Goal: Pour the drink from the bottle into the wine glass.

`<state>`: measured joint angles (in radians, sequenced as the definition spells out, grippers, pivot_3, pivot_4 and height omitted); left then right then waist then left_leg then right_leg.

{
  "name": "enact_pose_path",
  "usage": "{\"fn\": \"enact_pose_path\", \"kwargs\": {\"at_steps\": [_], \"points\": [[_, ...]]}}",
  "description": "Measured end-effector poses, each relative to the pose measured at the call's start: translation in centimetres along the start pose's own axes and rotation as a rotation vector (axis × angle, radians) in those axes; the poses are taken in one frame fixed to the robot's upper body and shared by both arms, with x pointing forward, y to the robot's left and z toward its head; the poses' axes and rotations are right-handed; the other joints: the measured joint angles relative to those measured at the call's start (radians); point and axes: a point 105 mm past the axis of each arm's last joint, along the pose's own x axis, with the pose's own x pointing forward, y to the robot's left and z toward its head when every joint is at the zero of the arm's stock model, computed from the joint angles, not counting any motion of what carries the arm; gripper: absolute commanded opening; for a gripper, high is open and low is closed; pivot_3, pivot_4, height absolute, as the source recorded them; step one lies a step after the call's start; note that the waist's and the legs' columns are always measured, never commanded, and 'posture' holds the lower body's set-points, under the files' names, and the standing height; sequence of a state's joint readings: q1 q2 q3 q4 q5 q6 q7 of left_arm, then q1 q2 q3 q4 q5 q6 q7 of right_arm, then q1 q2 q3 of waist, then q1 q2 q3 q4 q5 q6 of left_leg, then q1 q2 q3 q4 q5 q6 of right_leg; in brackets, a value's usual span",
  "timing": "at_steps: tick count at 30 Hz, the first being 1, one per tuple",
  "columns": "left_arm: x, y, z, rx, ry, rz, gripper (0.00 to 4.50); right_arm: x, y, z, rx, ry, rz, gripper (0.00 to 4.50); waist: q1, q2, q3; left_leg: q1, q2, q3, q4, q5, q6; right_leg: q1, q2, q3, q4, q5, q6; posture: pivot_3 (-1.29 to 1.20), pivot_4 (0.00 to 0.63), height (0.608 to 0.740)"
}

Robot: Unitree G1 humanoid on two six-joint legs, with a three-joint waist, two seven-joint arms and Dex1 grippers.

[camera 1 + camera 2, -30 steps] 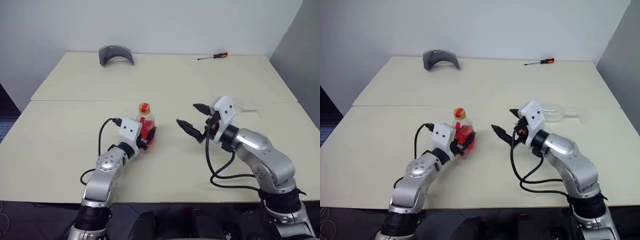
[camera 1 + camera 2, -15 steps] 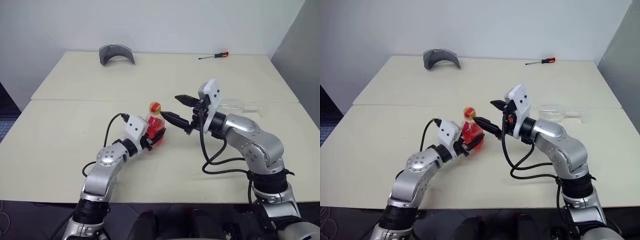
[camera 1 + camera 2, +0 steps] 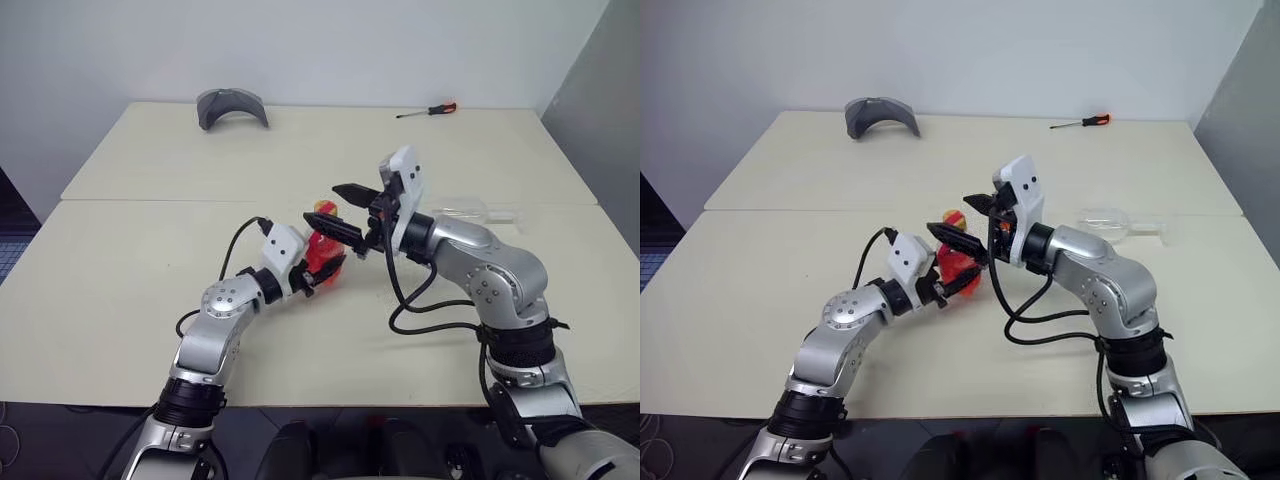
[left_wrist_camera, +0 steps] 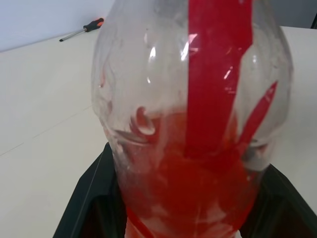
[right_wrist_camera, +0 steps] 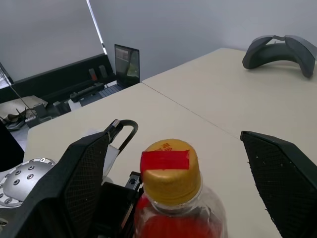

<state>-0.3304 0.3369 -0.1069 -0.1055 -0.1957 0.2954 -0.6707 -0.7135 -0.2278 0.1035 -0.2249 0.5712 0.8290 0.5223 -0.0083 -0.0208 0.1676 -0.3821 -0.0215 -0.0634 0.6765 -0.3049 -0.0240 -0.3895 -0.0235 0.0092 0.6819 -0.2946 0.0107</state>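
Left end effector (image 3: pixel 318 268) is clamped on your bottle (image 3: pixel 322 250), holding it upright above the worktop (image 3: pixel 120 290); right end effector (image 3: pixel 340 210) spreads wide around the cap (image 5: pixel 171 166), likely to unscrew it

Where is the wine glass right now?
In the head views the wine glass lies on its side on the table, to the robot's right, just behind the right arm and away from the bottle held in the left hand.
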Motion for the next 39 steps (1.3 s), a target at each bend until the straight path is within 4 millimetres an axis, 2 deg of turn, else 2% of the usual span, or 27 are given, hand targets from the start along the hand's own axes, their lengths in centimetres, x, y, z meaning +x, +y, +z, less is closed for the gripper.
{"fn": "enact_pose_path", "kwargs": {"at_steps": [8, 9, 12, 17, 18, 28, 36, 39], "points": [[0.3, 0.1, -0.1, -0.005, 0.005, -0.01, 2.28, 0.3, 0.2, 0.1, -0.004, 0.0, 0.025, 4.5, 0.0, 0.0, 0.0, 0.0, 0.0, 0.0, 0.0, 0.0, 0.001, 0.0, 0.0, 0.0, 0.0, 0.0, 0.0, 0.0, 0.15, 0.74], [0.3, 0.1, 0.0, -0.003, 0.002, -0.011, 2.28, 0.3, 0.2, 0.1, -0.004, 0.0, 0.026, 4.33, 0.0, 0.0, 0.0, 0.0, 0.0, 0.0, 0.0, 0.0, 0.0, 0.0, 0.0, 0.0, 0.0, 0.0, 0.0, 0.0, 0.15, 0.74], [0.5, 0.2, 0.2, 0.002, -0.006, -0.013, 2.28, 0.3, 0.3, 0.1, -0.004, -0.001, 0.032, 3.6, 0.0, 0.0, 0.0, 0.0, 0.0, 0.0, 0.0, 0.0, 0.0, 0.0, 0.0, 0.0, 0.0, 0.0, 0.0, 0.0, 0.15, 0.74], [0.5, 0.2, 0.2, 0.006, -0.011, -0.017, 2.28, 0.3, 0.3, 0.1, -0.005, -0.005, 0.039, 1.82, 0.0, 0.0, 0.0, 0.0, 0.0, 0.0, 0.0, 0.0, 0.0, 0.0, 0.0, 0.0, 0.0, 0.0, 0.0, 0.0, 0.15, 0.74], [0.5, 0.2, 0.3, 0.008, -0.014, -0.018, 2.28, 0.2, 0.3, 0.2, -0.003, -0.008, 0.036, 1.31, 0.0, 0.0, 0.0, 0.0, 0.0, 0.0, 0.0, 0.0, 0.0, 0.0, 0.0, 0.0, 0.0, 0.0, 0.0, 0.0, 0.15, 0.74], [0.1, 0.1, 0.4, 0.01, -0.024, -0.014, 1.95, 0.4, 0.8, 0.4, -0.03, -0.017, 0.081, 1.25, -0.001, 0.0, 0.0, 0.0, 0.0, 0.0, 0.0, 0.0, 0.0, 0.0, 0.0, 0.0, 0.0, 0.0, 0.0, 0.0, 0.15, 0.74], [-2.8, -1.1, 1.8, 0.019, -0.044, -0.041, 1.63, 1.0, 3.5, 1.4, -0.13, -0.022, 0.381, 1.25, -0.019, 0.001, 0.001, 0.0, 0.0, -0.001, 0.0, -0.001, 0.001, 0.0, 0.0, 0.0, 0.0, 0.0, 0.0, 0.0, 0.15, 0.74], [-4.4, -3.1, 2.2, 0.035, -0.031, -0.13, 1.48, 1.4, 5.9, 1.3, -0.169, 0.01, 0.602, 1.25, -0.024, 0.003, 0.002, 0.0, 0.0, -0.001, -0.001, -0.001, 0.001, 0.0, 0.0, 0.0, 0.0, 0.0, 0.0, 0.0, 0.15, 0.74]]}}
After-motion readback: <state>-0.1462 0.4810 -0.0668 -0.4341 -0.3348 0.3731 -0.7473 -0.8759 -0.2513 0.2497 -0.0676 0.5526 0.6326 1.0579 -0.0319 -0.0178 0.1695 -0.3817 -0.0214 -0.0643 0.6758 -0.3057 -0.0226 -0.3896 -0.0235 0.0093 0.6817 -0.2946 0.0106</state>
